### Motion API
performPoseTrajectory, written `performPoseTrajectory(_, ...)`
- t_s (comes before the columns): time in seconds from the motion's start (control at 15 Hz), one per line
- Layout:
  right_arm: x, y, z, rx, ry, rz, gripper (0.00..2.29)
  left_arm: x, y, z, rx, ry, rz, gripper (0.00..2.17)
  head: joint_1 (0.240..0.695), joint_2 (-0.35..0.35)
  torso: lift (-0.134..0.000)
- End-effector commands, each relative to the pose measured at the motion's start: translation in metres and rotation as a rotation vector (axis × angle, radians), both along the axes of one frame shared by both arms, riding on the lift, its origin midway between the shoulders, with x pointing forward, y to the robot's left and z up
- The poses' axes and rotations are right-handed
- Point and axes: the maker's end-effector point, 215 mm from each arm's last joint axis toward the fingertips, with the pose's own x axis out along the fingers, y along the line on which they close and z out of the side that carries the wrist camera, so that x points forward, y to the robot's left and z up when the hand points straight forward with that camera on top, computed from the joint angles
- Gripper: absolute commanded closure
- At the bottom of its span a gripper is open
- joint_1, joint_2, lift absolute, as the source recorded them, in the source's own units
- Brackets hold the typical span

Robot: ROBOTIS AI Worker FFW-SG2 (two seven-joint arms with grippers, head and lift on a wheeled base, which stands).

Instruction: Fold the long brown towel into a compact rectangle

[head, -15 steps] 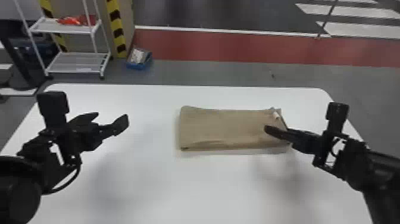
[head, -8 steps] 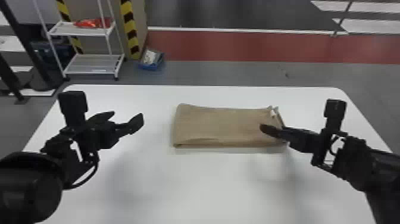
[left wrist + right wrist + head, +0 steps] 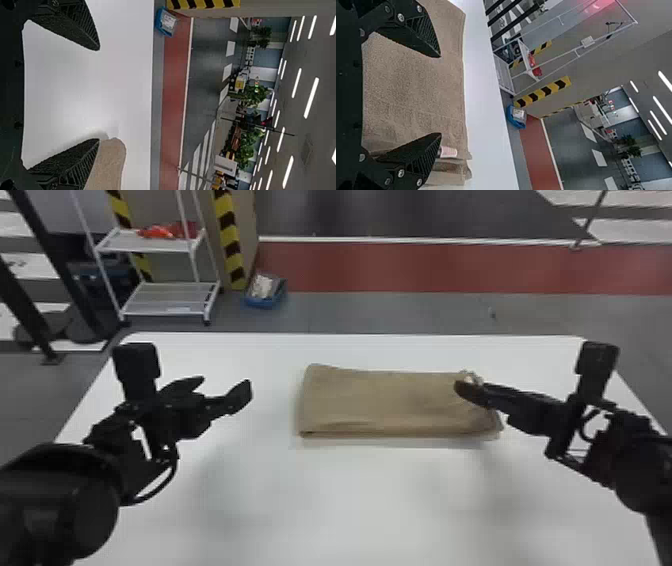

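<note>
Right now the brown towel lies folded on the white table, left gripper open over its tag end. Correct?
Wrong gripper: the head view shows the right gripper open over the tag end. The brown towel does lie folded on the white table.

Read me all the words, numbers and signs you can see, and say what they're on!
No words or numbers can be read.
Tag on the brown towel: too small to read.
White label at the blue bin: too small to read.
</note>
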Motion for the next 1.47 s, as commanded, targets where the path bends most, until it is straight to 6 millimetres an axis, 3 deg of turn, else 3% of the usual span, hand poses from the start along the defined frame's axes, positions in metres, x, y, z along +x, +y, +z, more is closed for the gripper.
performPoseTrajectory(0.0,0.001,-0.01,0.002,-0.023,0.002,-0.02,0.21,0.0,-0.002,-0.001,-0.002,-0.002,-0.004,0.07,0.695,-0.015,-0.123)
performPoseTrajectory(0.13,0.011,-0.014,0.008,-0.04,-0.006,-0.027,0.35,0.0,-0.003,-0.002,-0.001,0.0,-0.007,0.07,0.695,-0.028,-0.123)
performPoseTrajectory(0.33,0.034,-0.024,0.001,-0.086,0.022,-0.053,0.35,0.0,0.0,-0.003,0.001,0.0,-0.008,0.07,0.695,-0.033,-0.123)
performPoseTrajectory(0.53,0.047,-0.027,-0.019,-0.163,0.074,-0.048,0.35,-0.001,0.004,-0.004,-0.003,-0.007,-0.01,0.07,0.695,-0.039,-0.123)
performPoseTrajectory(0.93,0.042,-0.019,-0.033,-0.176,0.106,-0.009,0.35,0.0,0.005,-0.002,-0.01,-0.019,-0.006,0.07,0.695,-0.03,-0.123)
performPoseTrajectory(1.4,0.032,-0.027,-0.053,-0.203,0.168,0.01,0.36,0.0,0.003,-0.001,-0.017,-0.021,-0.009,0.07,0.695,-0.039,-0.123)
